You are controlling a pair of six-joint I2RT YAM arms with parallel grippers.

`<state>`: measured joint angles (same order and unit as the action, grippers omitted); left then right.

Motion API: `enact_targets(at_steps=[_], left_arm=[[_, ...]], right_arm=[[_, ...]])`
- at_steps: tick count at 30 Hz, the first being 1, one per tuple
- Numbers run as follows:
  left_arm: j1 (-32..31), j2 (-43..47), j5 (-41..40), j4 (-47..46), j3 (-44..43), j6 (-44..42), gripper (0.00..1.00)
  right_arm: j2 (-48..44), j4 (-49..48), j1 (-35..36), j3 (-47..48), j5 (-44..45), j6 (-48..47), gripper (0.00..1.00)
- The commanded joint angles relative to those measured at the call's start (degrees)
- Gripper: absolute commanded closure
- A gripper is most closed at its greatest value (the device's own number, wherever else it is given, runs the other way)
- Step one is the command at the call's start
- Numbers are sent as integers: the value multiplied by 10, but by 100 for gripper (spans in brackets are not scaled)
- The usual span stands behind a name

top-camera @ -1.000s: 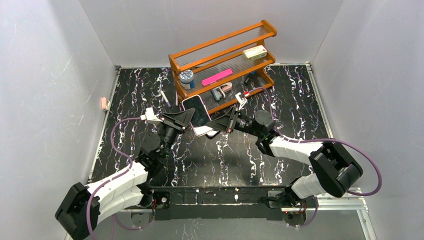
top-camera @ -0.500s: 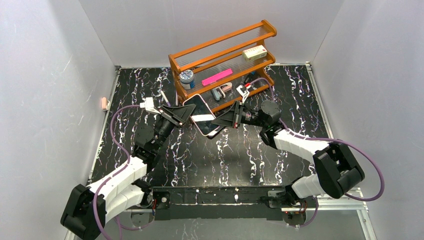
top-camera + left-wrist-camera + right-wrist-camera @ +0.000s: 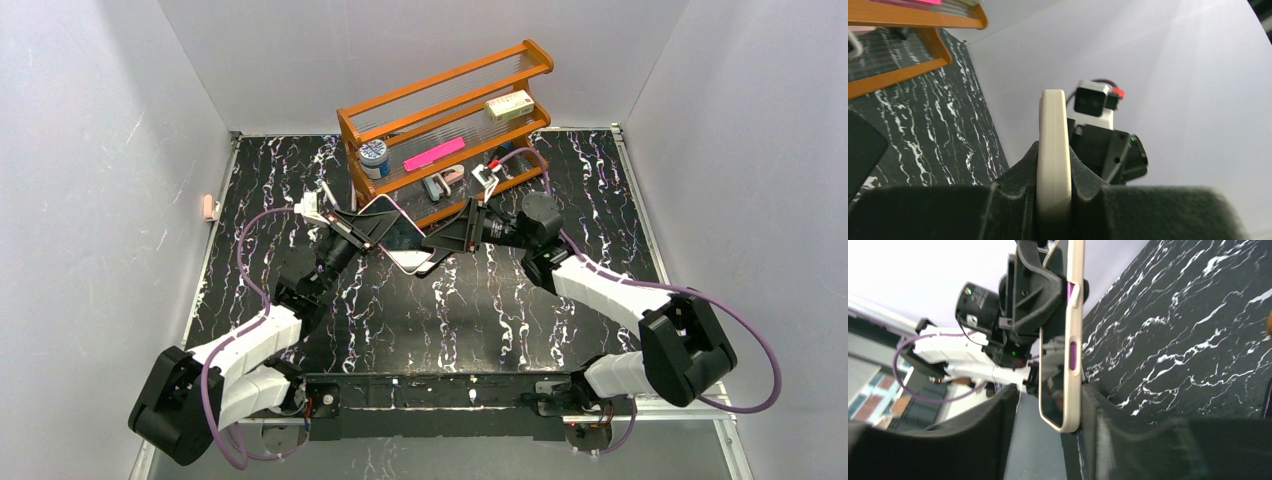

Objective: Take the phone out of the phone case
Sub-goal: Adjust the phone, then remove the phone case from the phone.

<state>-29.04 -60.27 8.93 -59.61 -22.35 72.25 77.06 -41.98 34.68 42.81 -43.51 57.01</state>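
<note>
Top external camera is showing me holding the phone (image 3: 392, 227) in its phone case (image 3: 408, 265) up off the table (image 3: 450, 330), just in front of the wooden shelf (image 3: 450, 100), between both arms. My left gripper (image 3: 1053, 172) is pinching the cream case edge-on, both fingers pressing on it. My right gripper (image 3: 1050, 405) is straddling the other end. One finger is touching the case's side rail and the other is standing just clear, so it is not clamping.

I am weighing the risks from that. With only one finger biting, a pull is likely to slide off the rail. If my left is squeezing case and phone together, they may come away as one. A phone popping free suddenly could drop onto the table.
</note>
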Motion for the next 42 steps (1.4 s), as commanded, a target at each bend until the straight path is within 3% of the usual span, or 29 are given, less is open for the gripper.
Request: enact_targets(at_steps=[1,5,14,26,33,35,41,42], left_arm=[[3,15,-80,-31,13,54,100],[2,15,-133,-31,12,81,100],[-15,9,-176,-31,6,133,100],[-33,5,-195,-31,12,153,100],[-41,-2,-200,-31,14,158,100],[-42,-4,-199,-30,14,160,100],[-44,-19,-169,-27,4,184,100],[-44,-21,-163,-26,3,189,100]], right_arm=[[-42,-53,10,-37,84,8,33],[-47,-109,34,-81,123,28,24],[-13,-209,84,-103,168,30,32],[23,-266,91,-81,150,18,55],[23,-252,94,-73,138,0,68],[25,-251,94,-70,131,-9,76],[18,-174,96,-50,106,-139,99],[18,-164,97,-47,103,-165,99]])
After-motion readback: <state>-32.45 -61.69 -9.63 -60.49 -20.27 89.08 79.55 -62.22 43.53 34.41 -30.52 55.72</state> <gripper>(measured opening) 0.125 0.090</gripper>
